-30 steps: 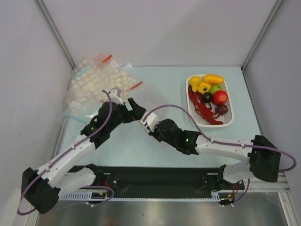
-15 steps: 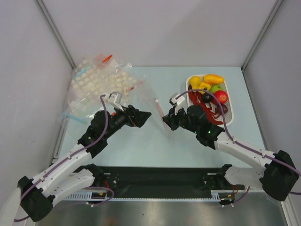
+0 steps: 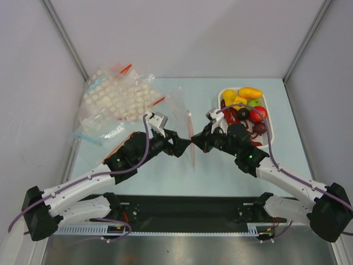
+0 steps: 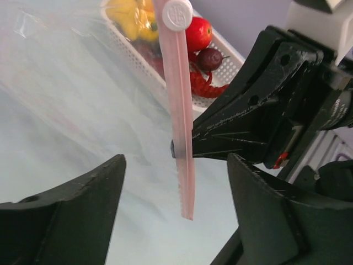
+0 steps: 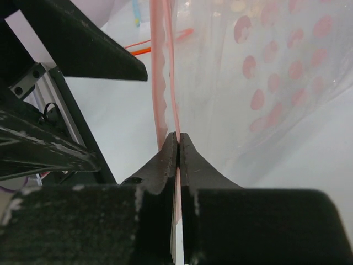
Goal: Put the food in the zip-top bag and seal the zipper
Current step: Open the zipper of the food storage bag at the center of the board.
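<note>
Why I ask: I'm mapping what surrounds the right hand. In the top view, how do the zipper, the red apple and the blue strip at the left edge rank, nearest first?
1. zipper, pinched in the right hand, mid-table.
2. red apple, in the tray on the right.
3. blue strip, far left by the dotted bags.

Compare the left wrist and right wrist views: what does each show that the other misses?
Left wrist only: the white slider and the basket with the red apple and lobster. Right wrist only: the dotted bags, seen through the zip-top bag. Both: the left gripper with jaws open, and the right gripper shut on the zipper.
</note>
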You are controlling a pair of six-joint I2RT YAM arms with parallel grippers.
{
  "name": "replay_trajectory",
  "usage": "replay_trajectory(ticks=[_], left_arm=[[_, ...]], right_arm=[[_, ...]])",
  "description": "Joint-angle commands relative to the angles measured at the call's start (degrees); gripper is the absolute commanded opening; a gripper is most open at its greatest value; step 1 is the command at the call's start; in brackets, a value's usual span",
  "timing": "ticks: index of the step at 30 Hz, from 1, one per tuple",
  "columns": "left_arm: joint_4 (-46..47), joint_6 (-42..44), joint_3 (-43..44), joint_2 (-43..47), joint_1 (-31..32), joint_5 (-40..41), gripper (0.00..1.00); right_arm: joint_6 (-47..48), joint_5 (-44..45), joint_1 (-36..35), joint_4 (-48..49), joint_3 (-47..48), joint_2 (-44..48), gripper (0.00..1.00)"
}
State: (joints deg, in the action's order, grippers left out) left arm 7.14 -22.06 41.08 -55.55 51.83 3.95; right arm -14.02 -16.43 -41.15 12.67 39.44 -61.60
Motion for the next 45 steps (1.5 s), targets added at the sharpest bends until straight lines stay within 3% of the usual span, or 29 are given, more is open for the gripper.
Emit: replay_trajectory(ticks=[1, 5, 12, 21, 27, 31, 34, 39, 45], left_arm=[[-0.8, 4.31, 4.0, -1.57, 2.83, 6.68, 0.77], [-2.39, 4.75, 5.15, -2.63, 4.59, 13.27, 0.68], [-2.65, 4.75, 5.24, -3.07, 5.38, 15.39, 0.6], [-4.23, 5.37, 6.82, -5.44, 6.09, 18.19, 0.48], [-5.03, 5.54, 7.17, -5.62, 6.52, 20.4, 0.27], [-5.99, 5.8, 7.96, -6.5, 6.61, 21.45, 0.08], [-8.7, 6.24, 9.19, -7.82, 6.88, 22.24, 0.0], [-11.09, 6.6, 11.21, -8.79, 7.93, 25.84, 0.0], [-12.76, 6.6, 12.44, -10.37, 8.63, 25.85, 0.2]], right_arm=[[-1.71, -0.98, 0.1, 3.59, 0.02, 1.49, 0.0], [-2.15, -0.54, -0.86, 3.51, 0.28, 1.57, 0.0], [0.04, 11.31, -7.62, 3.5, 0.55, 1.66, 0.0], [1.1, 18.17, -11.76, 4.83, 0.72, 0.52, 0.0], [1.54, 22.13, -12.47, 4.38, 0.81, 0.34, 0.0], [1.45, 23.98, -12.47, 4.38, 0.64, 0.78, 0.0], [1.19, 27.4, -12.47, 3.86, 0.64, 0.87, 0.0], [0.93, 30.48, -12.03, 2.81, 0.64, 1.22, 0.0], [-0.22, 29.27, -10.71, 3.85, -0.59, 2.8, 0.0]])
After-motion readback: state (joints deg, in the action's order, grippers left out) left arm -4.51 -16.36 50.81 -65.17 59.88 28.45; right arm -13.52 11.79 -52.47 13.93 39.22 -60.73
